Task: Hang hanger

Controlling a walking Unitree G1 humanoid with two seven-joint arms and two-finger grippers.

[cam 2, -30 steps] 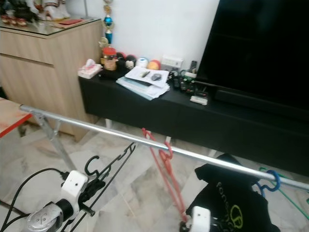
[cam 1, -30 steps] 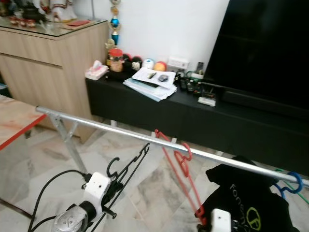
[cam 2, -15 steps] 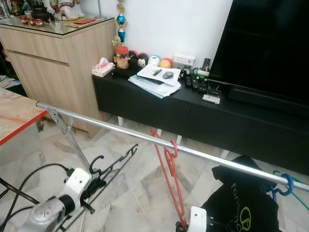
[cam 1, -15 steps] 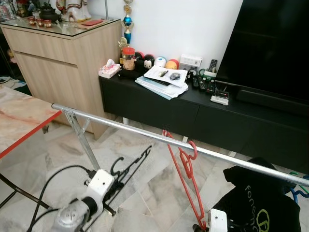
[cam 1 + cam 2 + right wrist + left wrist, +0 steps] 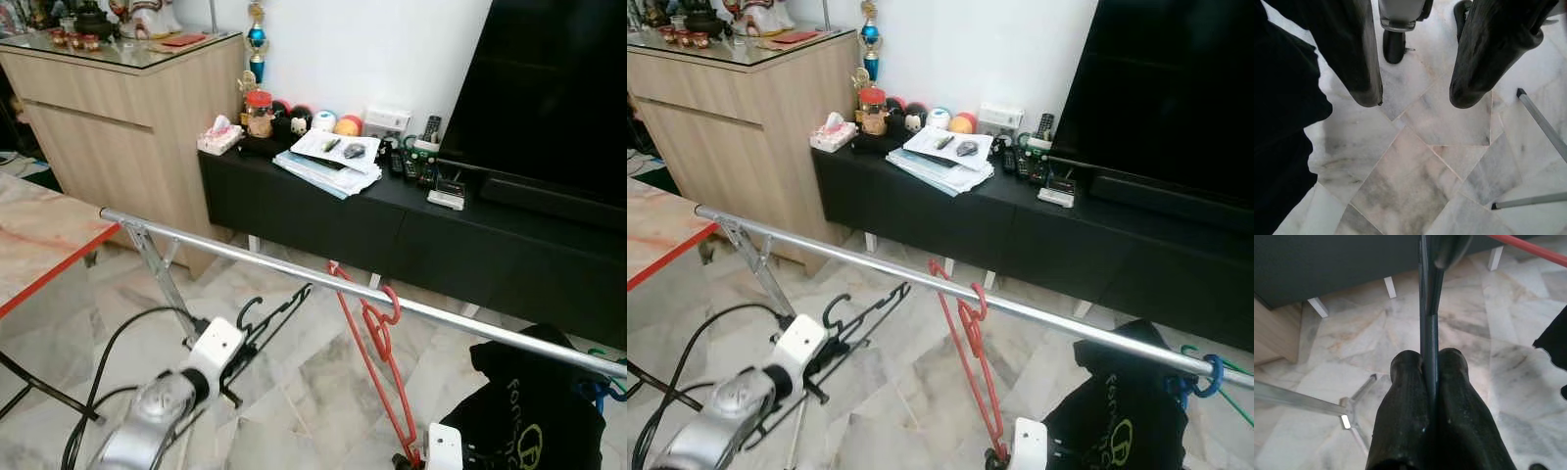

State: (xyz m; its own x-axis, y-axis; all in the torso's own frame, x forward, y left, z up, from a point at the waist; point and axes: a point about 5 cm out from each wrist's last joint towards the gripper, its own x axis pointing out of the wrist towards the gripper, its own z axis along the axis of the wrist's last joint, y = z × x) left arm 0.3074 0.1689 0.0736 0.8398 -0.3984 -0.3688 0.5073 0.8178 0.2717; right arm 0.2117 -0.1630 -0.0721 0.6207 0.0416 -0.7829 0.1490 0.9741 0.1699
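A silver rail [image 5: 265, 259] crosses in front of me from upper left down to the right. My left gripper [image 5: 238, 354] is shut on a black hanger [image 5: 272, 315], whose hook [image 5: 245, 308] sits just below and in front of the rail. In the left wrist view, the fingers [image 5: 1405, 396] pinch the black hanger's thin bar [image 5: 1426, 308]. A red hanger [image 5: 377, 357] hangs on the rail's middle. A black T-shirt [image 5: 534, 416] hangs on a blue hanger [image 5: 1205, 377] at the right. My right gripper [image 5: 1415, 98] is open low above the floor, beside the shirt.
A black TV console [image 5: 411, 230] with papers and small items stands behind the rail, under a large TV [image 5: 558, 88]. A wooden cabinet [image 5: 108, 117] is at the back left. A red-edged marble table [image 5: 39, 245] is at left. The rack's leg [image 5: 162, 284] slants down.
My left arm has reached slightly forward, bringing the black hanger's hook closer to the rail. The camera has shifted slightly. The red hanger and the shirt hang as before.
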